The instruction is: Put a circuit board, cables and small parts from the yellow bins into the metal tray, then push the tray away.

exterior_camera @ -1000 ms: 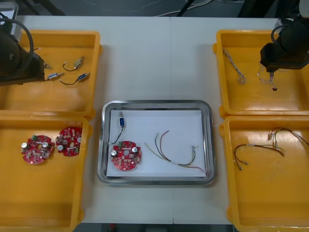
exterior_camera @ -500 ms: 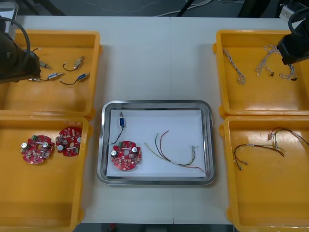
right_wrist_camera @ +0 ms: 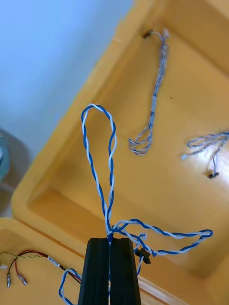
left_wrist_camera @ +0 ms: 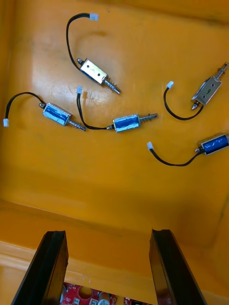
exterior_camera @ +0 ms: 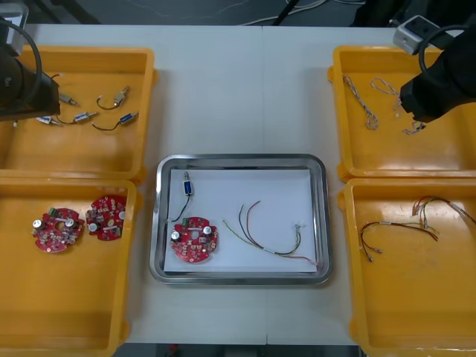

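The tray point(exterior_camera: 241, 158), near and central, holds a board point(exterior_camera: 194, 239) and a bare patch on the far side. My right gripper point(right_wrist_camera: 110, 243) is pinched on the blue-and-white cable point(right_wrist_camera: 112, 162), which dangles in loops over the far right bin point(exterior_camera: 439, 156). I should lift until the loose ends clear the bin wall, then carry it left slowly. My left gripper point(left_wrist_camera: 107, 233) hangs spread over the far left bin.

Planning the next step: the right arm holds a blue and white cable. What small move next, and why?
Probably swing the right gripper toward the metal tray: its jaws are shut on the blue and white cable, and the tray lacks one.
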